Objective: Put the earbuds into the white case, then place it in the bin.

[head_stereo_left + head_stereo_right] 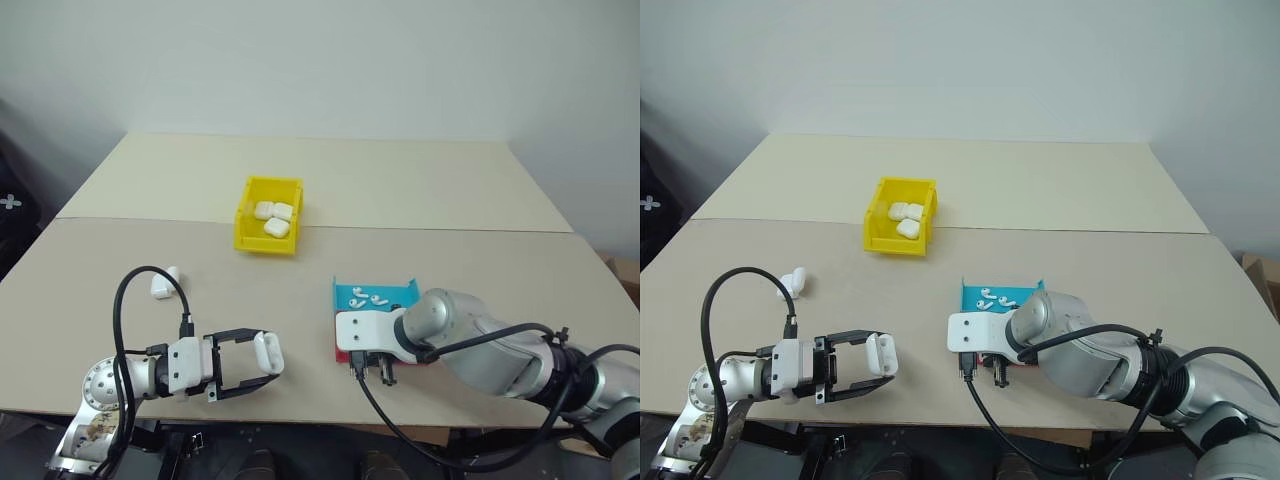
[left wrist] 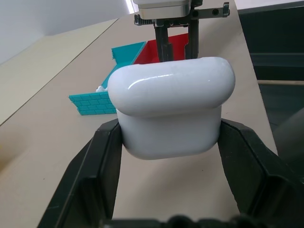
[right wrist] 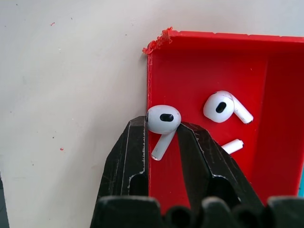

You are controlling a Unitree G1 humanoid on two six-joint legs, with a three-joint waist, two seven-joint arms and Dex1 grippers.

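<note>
While overhead hides it, fingers [image 3: 164, 137] pinch earbud [image 3: 163, 119].

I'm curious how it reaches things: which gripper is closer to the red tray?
The right. The right gripper is at the red tray, pinching an earbud at its edge. The left gripper holds a white case off to the tray's left.

Tan table [image 1: 420, 190], blue tray [image 1: 375, 296] beside red tray [image 3: 213, 61]
</note>
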